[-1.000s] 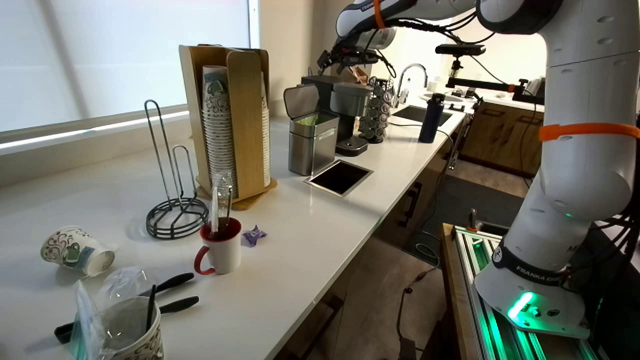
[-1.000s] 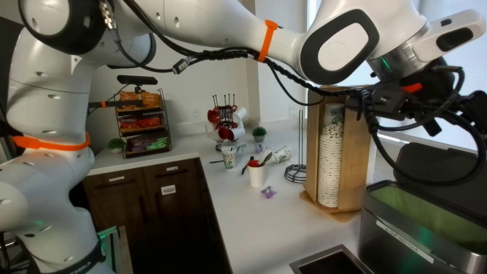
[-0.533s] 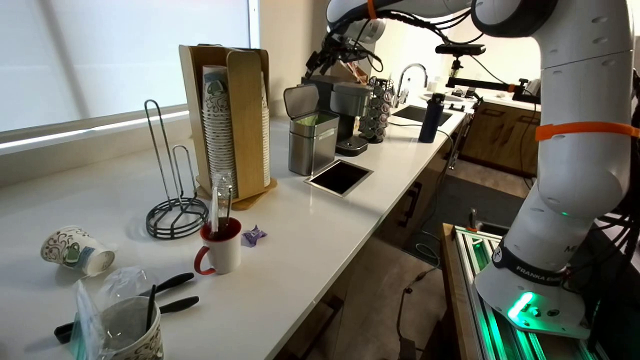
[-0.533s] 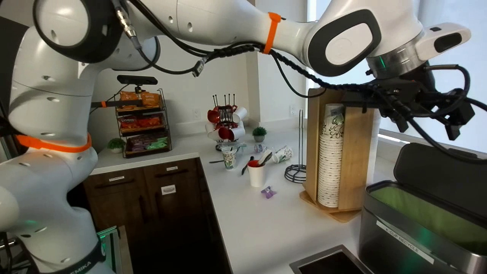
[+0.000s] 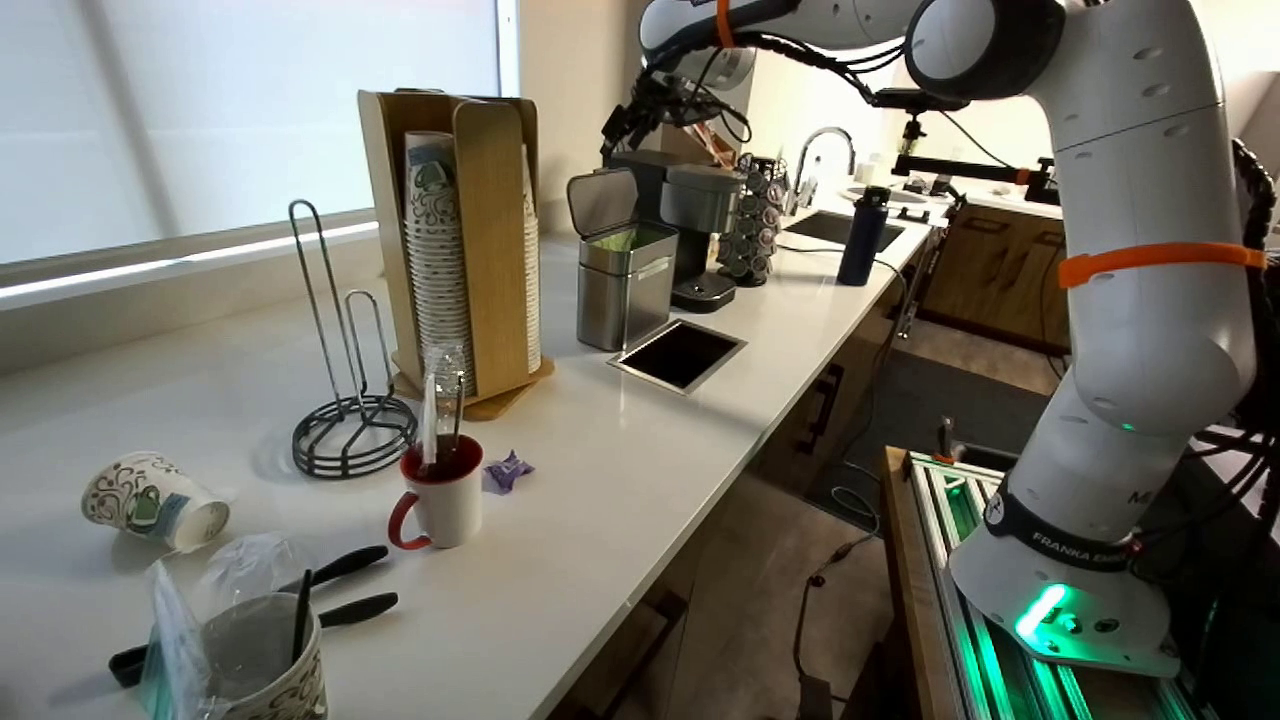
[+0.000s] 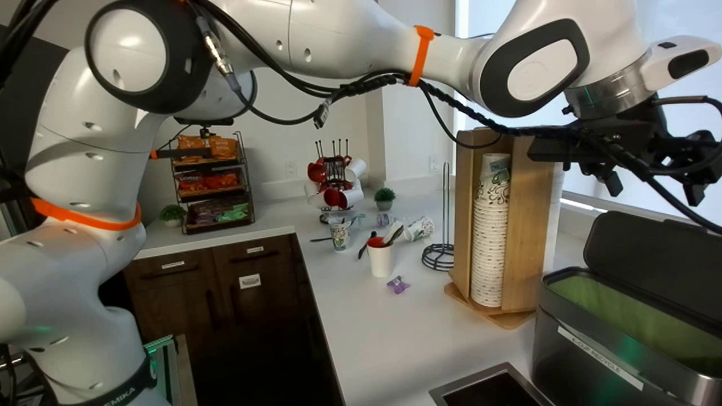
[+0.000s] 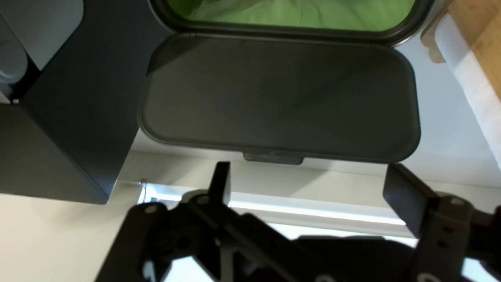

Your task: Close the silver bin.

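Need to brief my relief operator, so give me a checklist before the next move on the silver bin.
1. Silver bin upright on the counter: ok.
2. Lid closed: not ok, it stands raised.
3. Pincer clear of the lid: ok, gap shows in an exterior view.
4. Pincer empty: ok, jaws apart in the wrist view, nothing between.
5. Pincer positioned behind the lid for pushing: cannot tell, depth unclear.

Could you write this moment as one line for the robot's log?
task: close silver K-Cup recycle bin | dark lid: raised | gripper: open, empty, higher than lid | status: bin open
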You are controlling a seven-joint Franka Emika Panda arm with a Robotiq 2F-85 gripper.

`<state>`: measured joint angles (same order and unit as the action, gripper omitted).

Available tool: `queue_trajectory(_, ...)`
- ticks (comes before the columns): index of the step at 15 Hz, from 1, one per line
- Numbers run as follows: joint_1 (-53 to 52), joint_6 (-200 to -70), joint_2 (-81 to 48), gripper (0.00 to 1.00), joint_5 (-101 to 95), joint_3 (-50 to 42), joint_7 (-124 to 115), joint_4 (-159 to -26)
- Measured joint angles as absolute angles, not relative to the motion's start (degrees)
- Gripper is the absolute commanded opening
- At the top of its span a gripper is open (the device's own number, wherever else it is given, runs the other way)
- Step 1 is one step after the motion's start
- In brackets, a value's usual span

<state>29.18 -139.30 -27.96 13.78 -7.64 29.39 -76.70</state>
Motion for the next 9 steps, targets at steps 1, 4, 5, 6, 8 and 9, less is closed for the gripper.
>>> queue_trajectory(1,29.3,-141.8,-28.3,1.0,14.1,-7.1,30.4,-76.6)
queue_trajectory(4,30.7,-146.1,-30.3,1.0,16.1,-4.2,33.5,-74.5)
queue_trajectory(5,31.5,-146.2,-31.4,1.0,17.1,-2.8,34.4,-73.1)
queue_trajectory(6,32.3,-146.1,-32.5,1.0,17.9,-1.6,34.7,-71.5)
queue_trajectory(8,32.4,-146.1,-33.3,1.0,17.9,-1.4,34.7,-70.8)
queue_trajectory(9,32.4,-146.1,-33.2,1.0,17.9,-1.4,34.7,-70.8)
